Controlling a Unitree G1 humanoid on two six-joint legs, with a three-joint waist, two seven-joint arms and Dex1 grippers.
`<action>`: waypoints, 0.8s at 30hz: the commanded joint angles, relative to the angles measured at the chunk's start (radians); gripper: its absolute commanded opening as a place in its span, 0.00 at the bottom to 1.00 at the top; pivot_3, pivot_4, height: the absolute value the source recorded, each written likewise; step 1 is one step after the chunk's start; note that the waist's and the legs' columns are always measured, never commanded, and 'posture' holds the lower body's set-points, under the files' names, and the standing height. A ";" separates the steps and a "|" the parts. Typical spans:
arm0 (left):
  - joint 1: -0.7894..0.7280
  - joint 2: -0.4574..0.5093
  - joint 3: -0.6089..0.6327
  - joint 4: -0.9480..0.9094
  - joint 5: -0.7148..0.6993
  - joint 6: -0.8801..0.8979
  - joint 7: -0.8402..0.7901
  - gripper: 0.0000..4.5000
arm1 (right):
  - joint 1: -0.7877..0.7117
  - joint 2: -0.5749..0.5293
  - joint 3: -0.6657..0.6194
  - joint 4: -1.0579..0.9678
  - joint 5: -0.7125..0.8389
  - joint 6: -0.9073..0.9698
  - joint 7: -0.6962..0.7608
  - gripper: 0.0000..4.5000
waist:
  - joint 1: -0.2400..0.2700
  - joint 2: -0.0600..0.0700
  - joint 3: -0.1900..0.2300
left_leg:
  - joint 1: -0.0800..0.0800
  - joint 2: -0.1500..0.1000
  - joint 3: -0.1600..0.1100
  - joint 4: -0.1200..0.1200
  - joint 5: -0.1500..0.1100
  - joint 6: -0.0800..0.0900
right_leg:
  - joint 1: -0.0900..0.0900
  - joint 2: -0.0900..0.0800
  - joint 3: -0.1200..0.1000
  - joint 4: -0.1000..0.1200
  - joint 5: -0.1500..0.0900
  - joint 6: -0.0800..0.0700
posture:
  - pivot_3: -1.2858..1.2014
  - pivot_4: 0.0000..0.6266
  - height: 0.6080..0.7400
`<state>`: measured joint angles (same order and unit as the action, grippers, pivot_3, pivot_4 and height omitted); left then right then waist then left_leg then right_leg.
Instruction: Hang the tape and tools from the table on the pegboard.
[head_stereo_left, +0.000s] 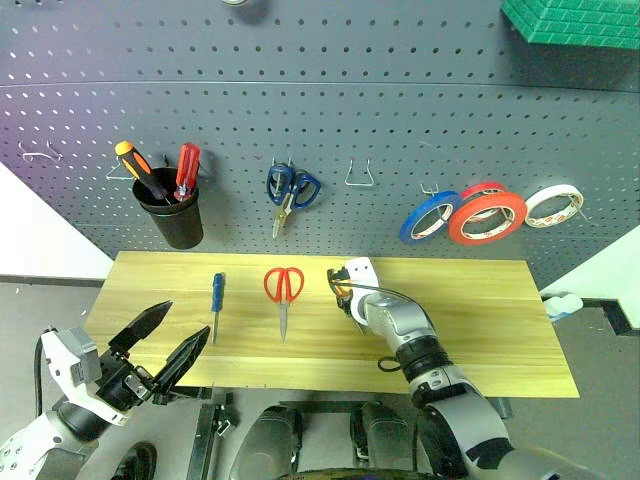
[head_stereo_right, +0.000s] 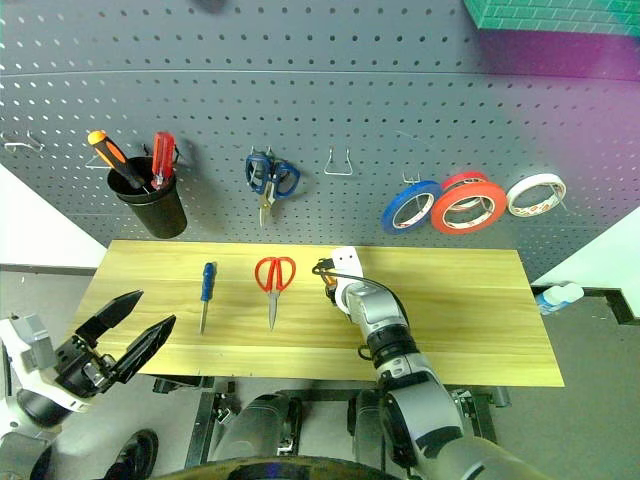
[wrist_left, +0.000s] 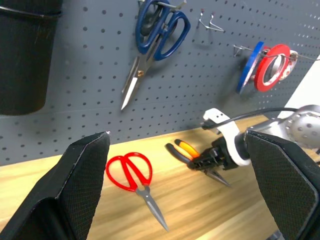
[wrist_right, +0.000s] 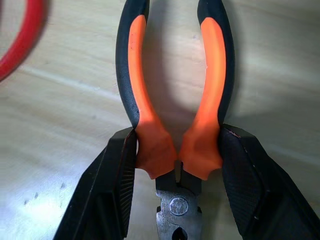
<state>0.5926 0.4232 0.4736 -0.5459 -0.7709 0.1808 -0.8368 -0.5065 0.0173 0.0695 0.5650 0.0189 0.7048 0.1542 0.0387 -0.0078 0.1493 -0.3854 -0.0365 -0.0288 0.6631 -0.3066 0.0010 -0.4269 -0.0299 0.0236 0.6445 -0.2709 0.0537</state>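
The right gripper is closed on the pliers: its two black fingers press the orange-and-black handles from both sides, just above the pivot. The pliers lie on the table near its middle, with the handles toward the pegboard and the metal nose toward the robot.

The left gripper hangs over the near left edge of the table with its fingers spread wide — it holds nothing.

On the table, left of the pliers, lie the red scissors, blades pointing to the near edge. Further left is the blue screwdriver, lying along the same direction. These two are well apart from both grippers.

On the pegboard the red tape hangs on a hook, between the blue roll and the small red-and-white roll; it overlaps the blue one a little. The blue scissors hang more to the left, beside a bare hook. A black cup on the board holds an orange screwdriver and a red one.
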 joint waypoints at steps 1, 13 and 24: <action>-0.017 0.002 -0.007 0.009 0.014 -0.023 -0.005 1.00 | 0.041 -0.037 -0.001 -0.095 0.029 0.005 0.071 0.47 | 0.000 0.000 0.000 | 0.000 0.000 0.000 0.000 0.000 0.000 | 0.000 0.000 0.000 0.000 0.000 0.000 | 0.58 0.16 0.95; -0.120 0.020 -0.045 0.074 0.027 -0.008 -0.012 1.00 | 0.228 -0.140 -0.046 -0.429 0.168 -0.045 0.287 0.47 | -0.002 -0.002 -0.003 | -0.001 0.000 0.000 0.000 0.000 0.000 | -0.001 0.001 0.000 0.002 0.001 0.001 | 0.55 0.10 0.95; -0.174 0.058 -0.070 0.108 0.017 0.031 -0.034 1.00 | 0.321 -0.176 -0.086 -0.538 0.248 -0.173 0.369 0.47 | -0.008 -0.006 -0.018 | 0.000 0.000 0.001 0.002 0.001 -0.001 | -0.001 0.001 0.000 0.003 0.002 0.002 | 0.53 0.06 0.95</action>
<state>0.4240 0.4620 0.4025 -0.4324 -0.7464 0.2109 -0.8567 -0.1810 -0.1584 0.0007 0.0981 0.2307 0.5820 0.5003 0.0306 -0.0138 0.1308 -0.3855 -0.0370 -0.0279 0.6652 -0.3058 -0.0007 -0.4279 -0.0288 0.0241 0.6480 -0.2692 0.0554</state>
